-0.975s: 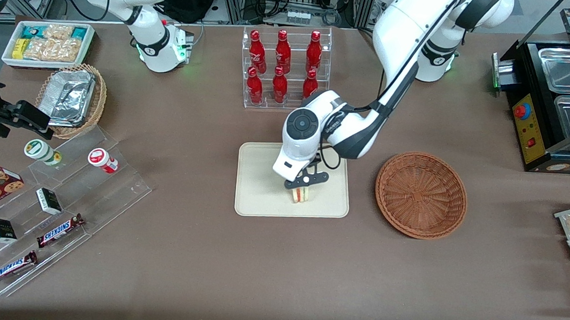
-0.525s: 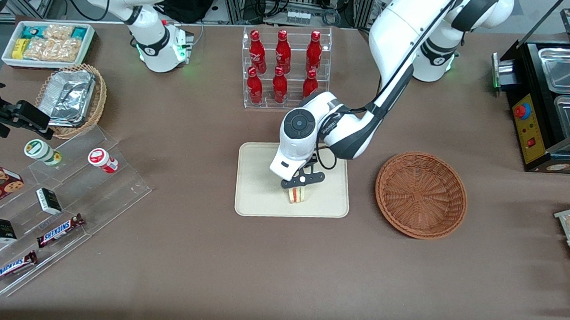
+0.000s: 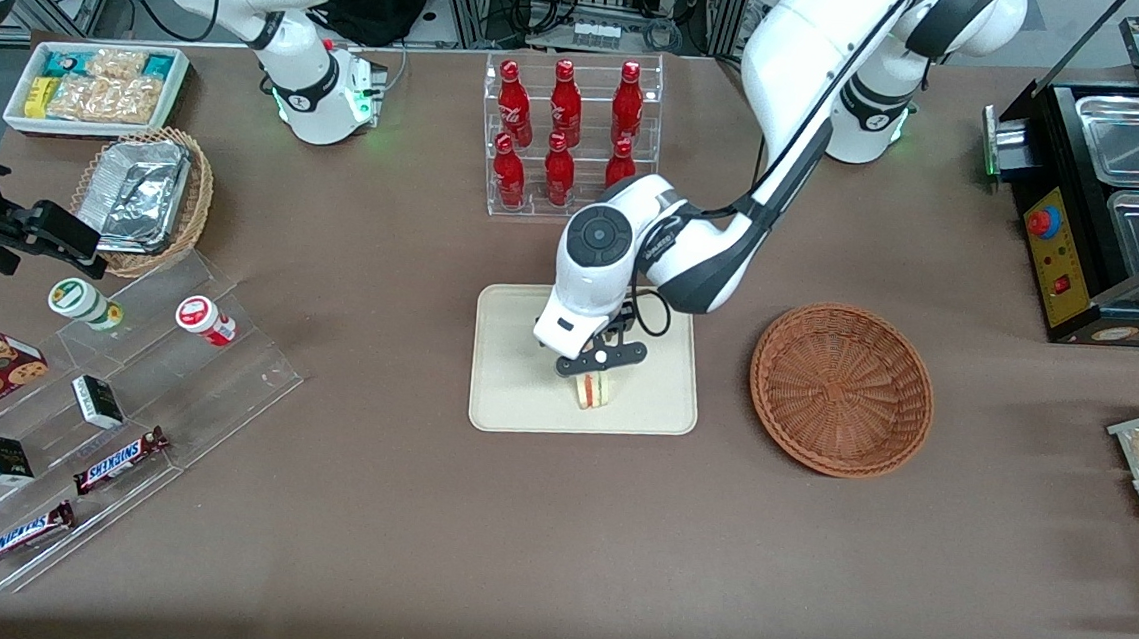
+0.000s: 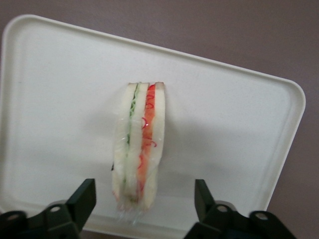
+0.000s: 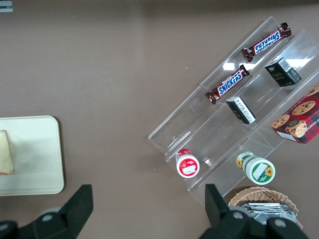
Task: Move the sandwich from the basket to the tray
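On tray, sandwich stood on edge, delivery apparently done; gripper directly above, fingers spread wide, released, clear of bread; basket empty beside tray

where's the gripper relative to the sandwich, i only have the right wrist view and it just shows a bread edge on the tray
Observer: The gripper hangs just above the sandwich, over the tray.
Operator: is it gripping it
Observer: No. The left wrist view shows the fingers spread wide apart, with the sandwich standing free between them on its edge.
Operator: anything left in the basket
Observer: Nothing shows in the basket; it sits beside the tray, toward the working arm's end of the table.
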`<action>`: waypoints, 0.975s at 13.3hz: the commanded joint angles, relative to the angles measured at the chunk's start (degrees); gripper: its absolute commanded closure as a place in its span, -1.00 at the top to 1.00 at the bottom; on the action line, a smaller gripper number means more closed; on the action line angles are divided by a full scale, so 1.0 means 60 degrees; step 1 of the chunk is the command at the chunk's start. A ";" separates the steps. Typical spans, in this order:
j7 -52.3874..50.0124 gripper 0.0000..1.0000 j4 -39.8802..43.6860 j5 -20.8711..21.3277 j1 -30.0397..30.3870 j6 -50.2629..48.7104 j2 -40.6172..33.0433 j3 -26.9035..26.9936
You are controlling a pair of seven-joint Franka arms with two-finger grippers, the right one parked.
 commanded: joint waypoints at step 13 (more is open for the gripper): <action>0.3793 1.00 -0.1959 0.0196 0.2758 -0.2761 -0.3321 0.0423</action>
